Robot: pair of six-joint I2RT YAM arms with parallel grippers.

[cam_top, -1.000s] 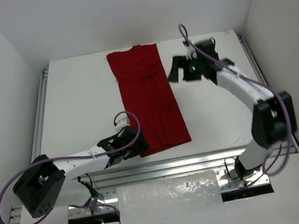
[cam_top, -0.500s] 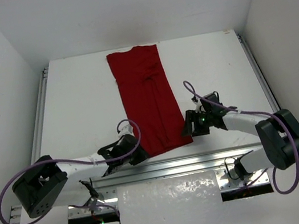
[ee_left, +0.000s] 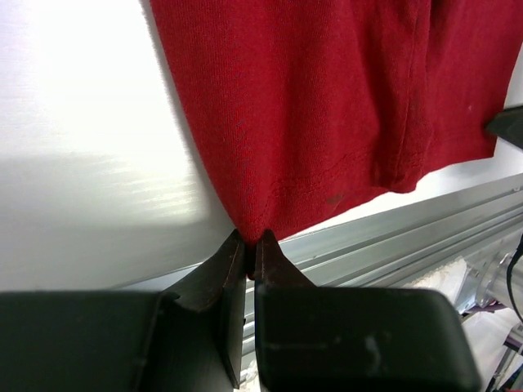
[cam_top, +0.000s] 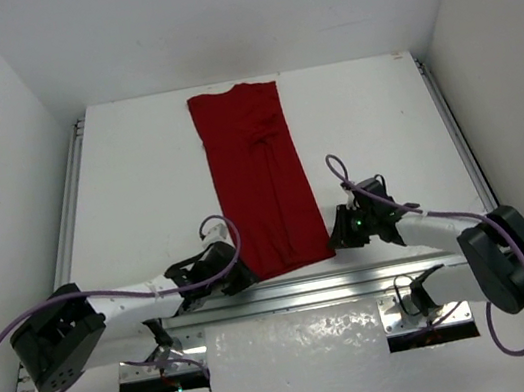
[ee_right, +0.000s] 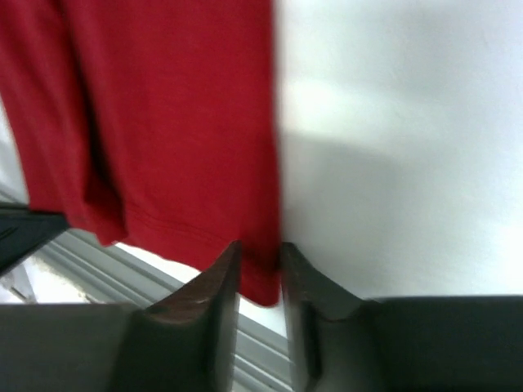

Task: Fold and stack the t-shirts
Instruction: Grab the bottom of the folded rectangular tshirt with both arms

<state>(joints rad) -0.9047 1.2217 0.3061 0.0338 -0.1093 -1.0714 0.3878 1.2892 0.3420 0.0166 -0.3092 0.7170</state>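
The dark red t-shirt (cam_top: 259,176) lies as a long narrow strip on the white table, running from the far edge to the near rail. My left gripper (cam_top: 248,278) is at its near left corner. In the left wrist view the left gripper (ee_left: 250,237) is shut on the hem corner of the t-shirt (ee_left: 327,98). My right gripper (cam_top: 336,239) is at the near right corner. In the right wrist view the right gripper (ee_right: 260,249) stands narrowly open, with the corner of the t-shirt (ee_right: 180,122) lying in the gap between its fingers.
An aluminium rail (cam_top: 299,291) runs along the table's near edge, just below both gripped corners, and shows in the left wrist view (ee_left: 409,229). Another rail (cam_top: 71,209) borders the left side. White walls enclose the table. Purple cables loop over both arms.
The right arm swung from the shirt's far right side down to its near right corner and its jaws narrowed. The left gripper closed on the near left corner.
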